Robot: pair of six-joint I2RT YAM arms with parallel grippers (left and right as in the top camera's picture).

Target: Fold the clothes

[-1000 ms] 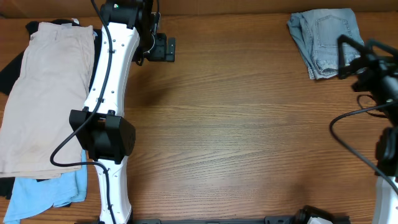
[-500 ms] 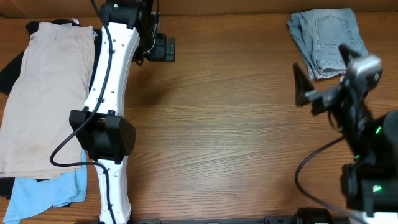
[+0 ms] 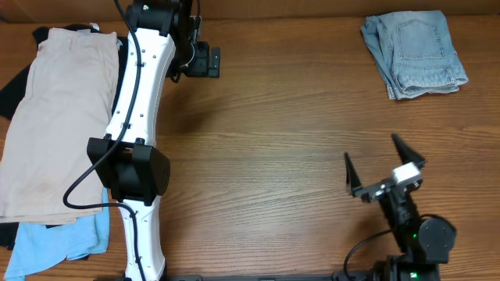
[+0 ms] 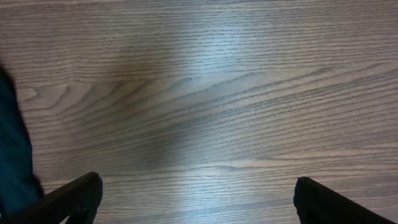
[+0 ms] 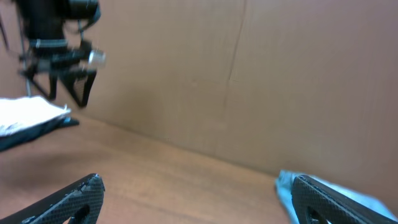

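Denim shorts [image 3: 414, 53]: folded compact, far right corner of table [image 3: 273, 156], well apart from both grippers. Left gripper [image 4: 196, 183], right gripper [image 3: 370, 152]: jaws wide, empty. Step: folding apparently complete; next, park both clear.

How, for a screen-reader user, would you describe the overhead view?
Folded denim shorts lie at the wooden table's top-right corner. The right gripper hangs open over bare wood lower right; the left gripper sits near the top edge, beside a pile topped by beige shorts.
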